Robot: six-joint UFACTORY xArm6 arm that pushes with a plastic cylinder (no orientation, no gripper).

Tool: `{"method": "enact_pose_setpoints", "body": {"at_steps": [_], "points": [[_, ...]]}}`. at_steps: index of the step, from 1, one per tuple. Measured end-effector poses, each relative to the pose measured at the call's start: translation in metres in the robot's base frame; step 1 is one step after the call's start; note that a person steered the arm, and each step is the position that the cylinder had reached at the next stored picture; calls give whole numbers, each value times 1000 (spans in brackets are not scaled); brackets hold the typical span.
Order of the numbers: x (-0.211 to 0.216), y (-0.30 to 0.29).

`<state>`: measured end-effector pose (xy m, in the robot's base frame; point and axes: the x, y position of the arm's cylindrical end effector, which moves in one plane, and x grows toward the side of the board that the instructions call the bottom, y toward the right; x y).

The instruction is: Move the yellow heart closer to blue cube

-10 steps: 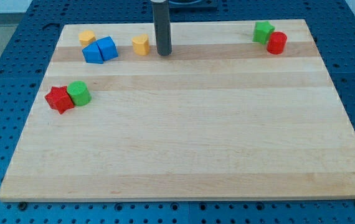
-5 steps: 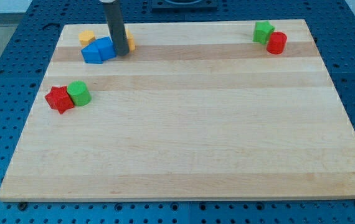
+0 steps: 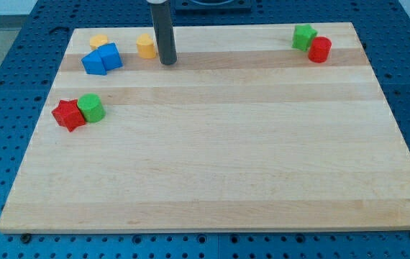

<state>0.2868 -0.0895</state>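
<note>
The yellow heart (image 3: 145, 46) lies near the board's top edge, left of centre. The blue cube (image 3: 110, 55) sits to its left, touching a second blue block (image 3: 93, 62) on its own left. A narrow gap separates the heart from the cube. My tip (image 3: 167, 62) stands on the board just right of the yellow heart and slightly below it, close to it but apart.
Another yellow block (image 3: 99, 42) sits just above the blue pair. A red star (image 3: 67, 114) and a green cylinder (image 3: 90, 108) touch at the left edge. A green block (image 3: 304, 36) and a red cylinder (image 3: 319, 49) sit at the top right. The wooden board (image 3: 212, 144) ends on a blue perforated table.
My tip swept left from beside the heart to the blue cube, then came back right. The heart and both blue blocks have shifted left; the heart has also moved slightly up.
</note>
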Motion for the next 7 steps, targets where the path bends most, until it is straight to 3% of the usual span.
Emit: {"method": "enact_pose_setpoints", "body": {"at_steps": [1, 7], "points": [[-21, 0], [-21, -81]]}}
